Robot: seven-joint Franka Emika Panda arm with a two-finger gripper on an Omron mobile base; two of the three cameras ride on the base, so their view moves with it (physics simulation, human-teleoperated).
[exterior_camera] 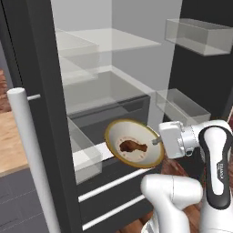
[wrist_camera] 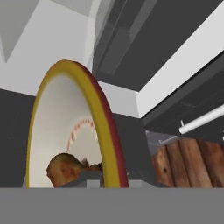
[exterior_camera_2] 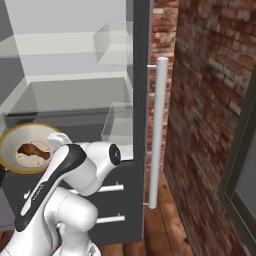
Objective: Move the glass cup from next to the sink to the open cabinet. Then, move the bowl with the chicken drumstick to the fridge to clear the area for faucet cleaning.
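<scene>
Pincer [exterior_camera: 157, 141] clamped narrow on the right-hand rim of the bowl [exterior_camera: 136, 159], one finger showing inside that golden-tan edge in the left base view. That bowl hangs in the air, tipped steeply so its cream-white inside faces the cameras, in front of the open fridge [exterior_camera: 109, 91], level with the dark drawer fronts below the glass shelves. Inside the bowl lies the chicken drumstick [exterior_camera: 133, 147], glossy brown, resting against the cream centre despite the tilt. In the right base view the bowl [exterior_camera_2: 12, 137] sits at the left edge, partly covered by the white arm, with the drumstick [exterior_camera_2: 31, 150] visible within it. In the hand view the bowl [wrist_camera: 78, 87] stands nearly on edge, yellow rim with a reddish outer side, and the drumstick [wrist_camera: 65, 168] sits low in it, just above the finger tips. Clear door bins [exterior_camera: 179, 107] hang to the right of the bowl, and a long silver bar handle [exterior_camera_2: 157, 130] runs down the fridge door beside a brick wall [exterior_camera_2: 215, 100]. Wooden floor [wrist_camera: 188, 162] shows beneath.
</scene>
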